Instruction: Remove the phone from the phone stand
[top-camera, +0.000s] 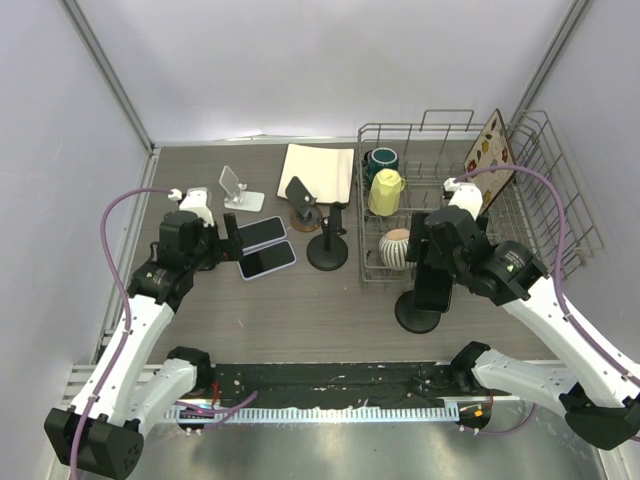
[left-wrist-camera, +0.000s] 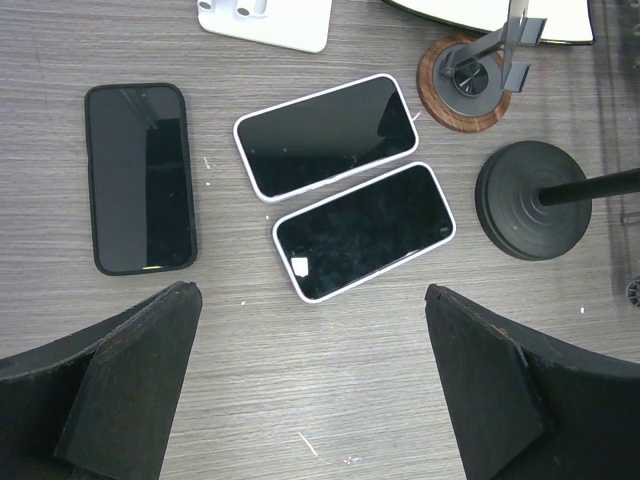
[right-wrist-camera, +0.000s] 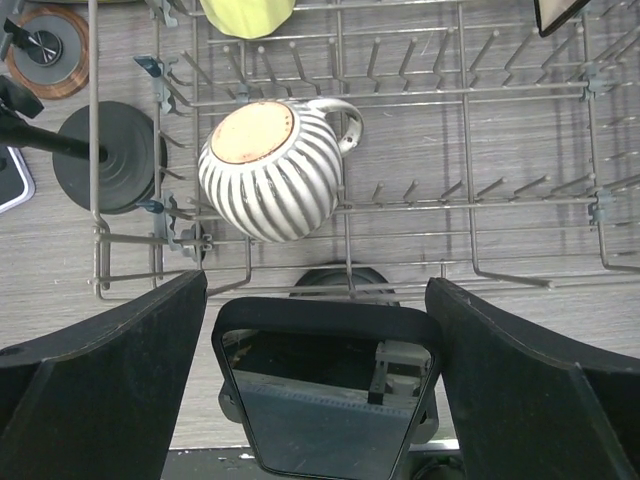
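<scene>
The right gripper (right-wrist-camera: 315, 290) hangs with its jaws wide apart, one finger on each side of the phone (right-wrist-camera: 325, 410) and a gap on both sides. The phone, dark screen in a black case, sits tilted in the phone stand (top-camera: 414, 318), whose round black base rests on the table just outside the dish rack (right-wrist-camera: 470, 180). In the right wrist view a striped mug (right-wrist-camera: 270, 170) sits upside down inside the rack, at 11 o'clock from the phone.

The left gripper (left-wrist-camera: 310, 295) hovers over the table with its jaws equally spread and nothing between them. In its wrist view two white-cased phones (left-wrist-camera: 327, 136) lie flat, side by side and touching, at 12 o'clock from the fingers. A black-cased phone (left-wrist-camera: 140, 177) lies apart at 10 o'clock. A black round-based stand (left-wrist-camera: 530, 198) is at 2 o'clock, with a wooden-based stand (left-wrist-camera: 465, 80) beyond it.

From above, a yellow mug (top-camera: 385, 192) and a green mug (top-camera: 381, 160) stand in the rack at 11 o'clock from the right gripper.
</scene>
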